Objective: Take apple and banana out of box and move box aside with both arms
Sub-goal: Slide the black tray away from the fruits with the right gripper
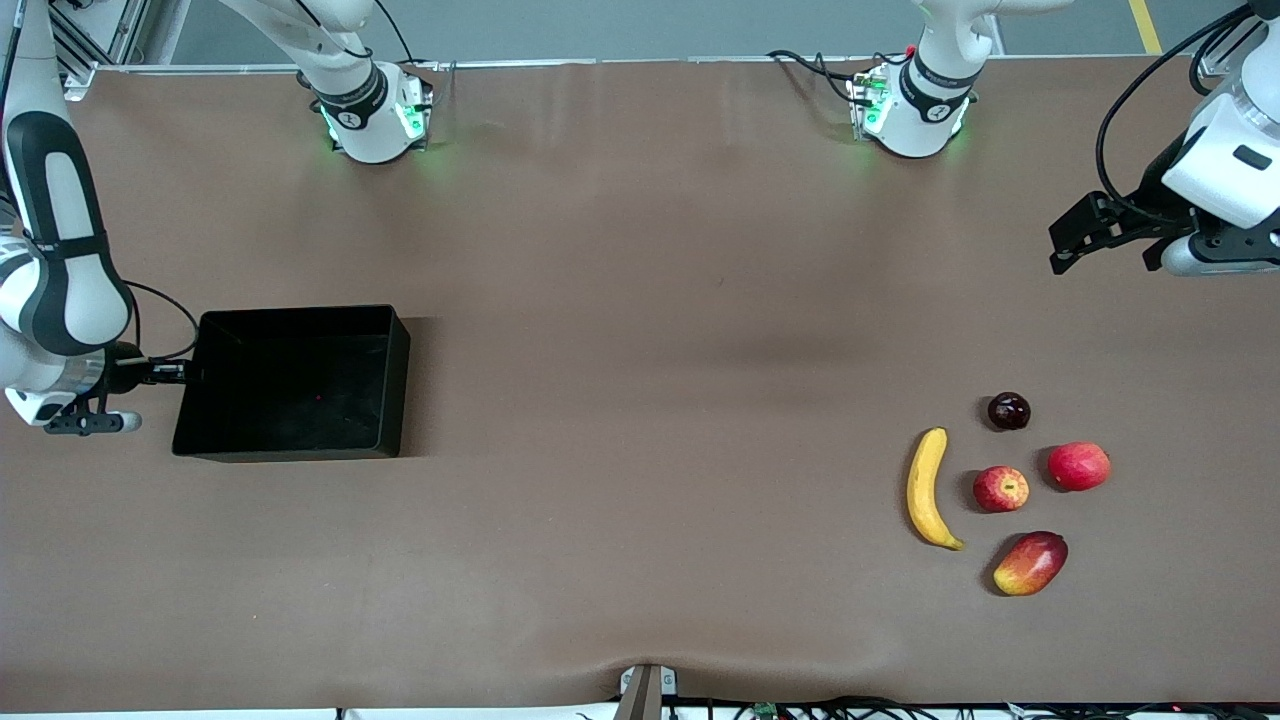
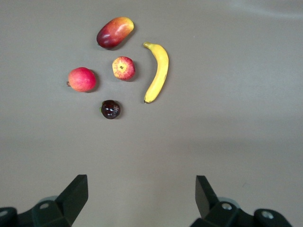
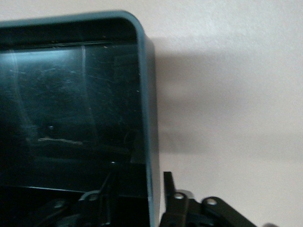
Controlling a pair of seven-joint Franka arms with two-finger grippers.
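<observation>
One banana (image 1: 926,488), lengthwise toward front camera

One box (image 1: 290,385); five fruits (one banana (image 1: 926,488), one apple (image 1: 1000,489)).

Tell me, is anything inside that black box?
No fruit shows inside the black box, only its dark glossy floor. The right gripper straddles one wall, hiding a small corner of the floor there.

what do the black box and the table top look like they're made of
The black box: probably hard plastic, glossy; the right wrist view shows sheen and fine scratches on its floor, with a thin moulded wall. The table top: apparently a matte brown mat or sheet, soft glare, faint ripples near its edges.
</observation>
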